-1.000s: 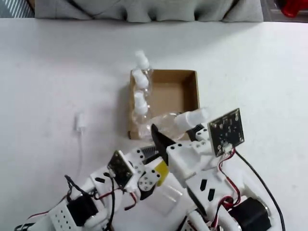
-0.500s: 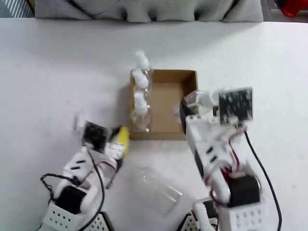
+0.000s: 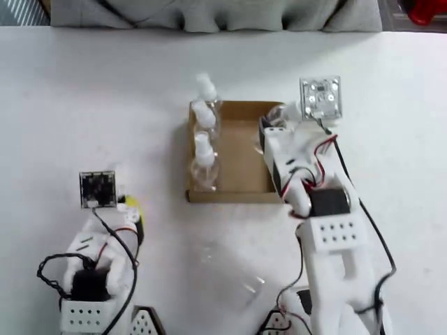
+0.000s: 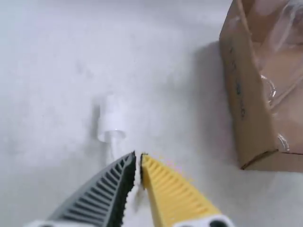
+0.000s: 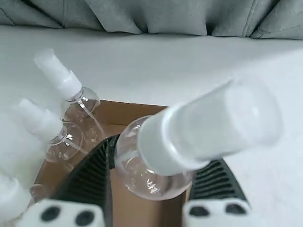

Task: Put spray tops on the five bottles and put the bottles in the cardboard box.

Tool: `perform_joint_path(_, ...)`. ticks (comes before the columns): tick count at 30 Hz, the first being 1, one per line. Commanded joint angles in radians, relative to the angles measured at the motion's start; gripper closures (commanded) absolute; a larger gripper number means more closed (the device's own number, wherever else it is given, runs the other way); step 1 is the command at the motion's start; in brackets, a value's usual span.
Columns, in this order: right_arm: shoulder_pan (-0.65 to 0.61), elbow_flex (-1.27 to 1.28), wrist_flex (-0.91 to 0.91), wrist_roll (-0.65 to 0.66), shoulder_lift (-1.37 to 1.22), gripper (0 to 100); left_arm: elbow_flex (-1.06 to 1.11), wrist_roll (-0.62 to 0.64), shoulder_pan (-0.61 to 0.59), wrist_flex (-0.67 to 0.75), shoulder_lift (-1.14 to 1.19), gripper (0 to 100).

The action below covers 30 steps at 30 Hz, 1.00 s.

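Observation:
The cardboard box [image 3: 241,192] stands mid-table with three topped bottles [image 3: 204,150] along its left wall; these bottles [image 5: 71,90] also appear in the right wrist view. My right gripper [image 3: 276,132] is shut on a clear bottle [image 5: 151,175] with a white spray top [image 5: 213,127], tilted over the box's right side [image 5: 128,113]. A loose spray top [image 4: 112,124] lies on the table just beyond my left gripper [image 4: 138,166], whose grey and yellow fingers meet with nothing visibly between them. In the high view, my left gripper [image 3: 131,208] sits left of the box.
A clear bottle without a top [image 3: 230,276] lies on the table between the two arm bases, in front of the box. The box's near corner [image 4: 246,104] is to one side of the left gripper. Grey cushions [image 5: 151,16] line the table's far edge.
The right arm carried its bottle from the box's front edge back over the box's right side. The left arm swung left, away from the box, to the loose spray top.

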<state>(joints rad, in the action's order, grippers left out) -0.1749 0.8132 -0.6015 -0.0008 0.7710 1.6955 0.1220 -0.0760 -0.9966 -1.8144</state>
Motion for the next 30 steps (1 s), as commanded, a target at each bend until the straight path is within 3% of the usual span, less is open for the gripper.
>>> perform_joint_path(1,0.013,-0.02,0.114,0.014,-0.094,98.4,-0.003,-0.012,-0.015,-0.04,-0.016,98)
perform_joint_path(7,0.007,-0.1,0.154,0.023,-0.213,98.4,-0.003,-0.012,-0.015,-0.04,-0.016,98)
perform_joint_path(11,0.012,-0.157,0.154,0.106,-0.277,98.4,-0.003,-0.012,-0.015,-0.054,-0.016,98)
perform_joint_path(30,-0.007,-0.16,0.312,0.249,-0.452,98.4,-0.003,-0.012,-0.015,-0.052,-0.016,98)
